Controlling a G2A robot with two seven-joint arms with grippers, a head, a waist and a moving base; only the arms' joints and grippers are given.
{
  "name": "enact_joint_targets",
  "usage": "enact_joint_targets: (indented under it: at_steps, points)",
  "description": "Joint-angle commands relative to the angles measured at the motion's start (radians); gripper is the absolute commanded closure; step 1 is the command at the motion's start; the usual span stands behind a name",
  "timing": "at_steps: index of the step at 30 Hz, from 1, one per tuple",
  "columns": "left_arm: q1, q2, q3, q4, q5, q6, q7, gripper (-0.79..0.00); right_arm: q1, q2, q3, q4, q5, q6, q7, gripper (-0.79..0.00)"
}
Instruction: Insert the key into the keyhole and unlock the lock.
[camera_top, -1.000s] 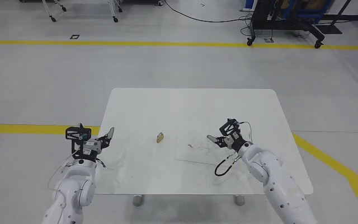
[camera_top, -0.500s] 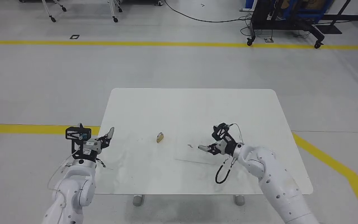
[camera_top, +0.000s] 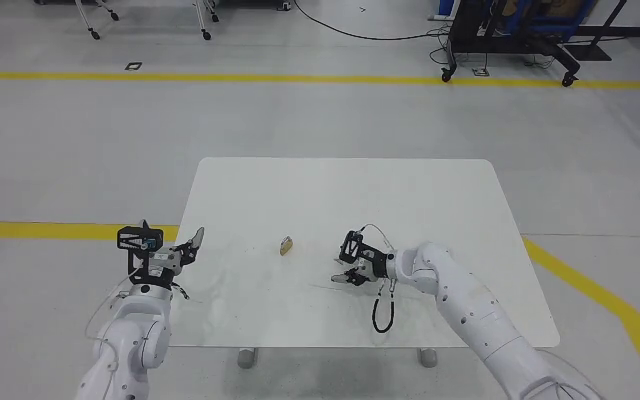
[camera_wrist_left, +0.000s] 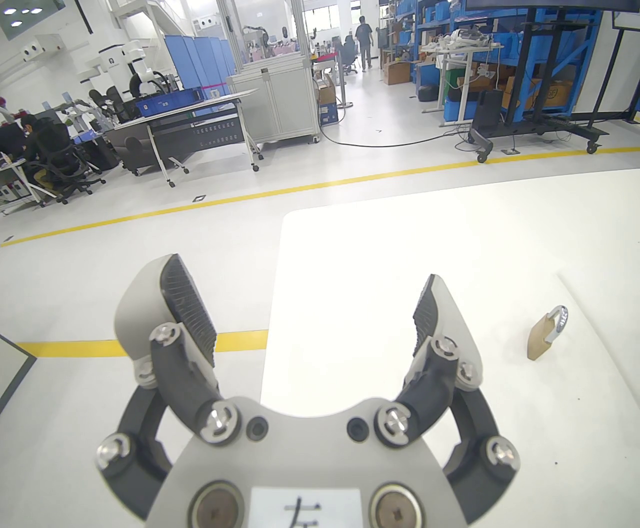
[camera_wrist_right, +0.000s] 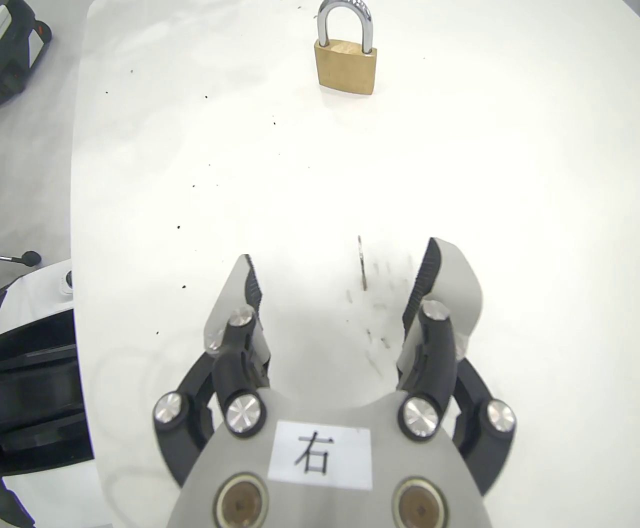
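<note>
Overhead first: the white table (camera_top: 400, 200) fills the middle of the frame, and the brass padlock (camera_top: 286, 245) sits left of centre on it. The right gripper (camera_top: 343, 278) is low over the tabletop just right of centre, well apart from the padlock, with a black cable (camera_top: 380, 315) looping under its wrist. The left gripper (camera_top: 192, 243) hangs at the table's left edge, at mid-height in the frame. From this height I can't pick out the key.

On the left wrist camera, the left gripper (camera_wrist_left: 305, 280) has its fingers spread wide with nothing between the ribbed pads; they frame the table's edge and the floor beside it. The padlock (camera_wrist_left: 542, 340) lies off to one side on the table (camera_wrist_left: 400, 250), tilted, its steel shackle uppermost.

On the right wrist camera, the right gripper (camera_wrist_right: 342, 255) is partly closed and closing, and holds nothing. A thin metal sliver, which I take to be the key (camera_wrist_right: 362, 265), lies on the white surface between the fingers, nearer one pad and touching neither. The padlock (camera_wrist_right: 346, 67) is farther out beyond the fingertips, with both shackle legs seated in the brass body.
</note>
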Motion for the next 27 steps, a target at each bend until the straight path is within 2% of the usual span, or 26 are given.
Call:
enact_joint_targets:
  at_steps: [1,3,4,10,20,24,27]
  points:
    - [0.0,0.0,0.0,0.0,0.0,0.0,0.0,-0.785,0.006,-0.001,-0.007,0.001,-0.015,0.011,-0.003,-0.132]
    - [0.0,0.0,0.0,0.0,0.0,0.0,0.0,-0.785,0.009,-0.001,-0.011,0.002,-0.024,0.022,-0.004,-0.015]
    - [0.0,0.0,0.0,0.0,0.0,0.0,0.0,-0.785,0.011,-0.001,-0.012,0.001,-0.028,0.027,-0.003,-0.009]
    - [0.0,0.0,0.0,0.0,0.0,0.0,0.0,-0.785,0.017,-0.001,-0.023,-0.006,-0.042,0.044,0.006,0.0]
    - [0.0,0.0,0.0,0.0,0.0,0.0,0.0,-0.785,-0.015,0.018,0.024,-0.053,-0.078,0.075,-0.064,0.0]
    - [0.0,0.0,0.0,0.0,0.0,0.0,0.0,-0.785,-0.026,0.024,0.038,-0.063,-0.072,0.071,-0.069,0.0]
    - [0.0,0.0,0.0,0.0,0.0,0.0,0.0,-0.785,-0.031,0.025,0.046,-0.055,-0.019,0.023,-0.089,0.0]
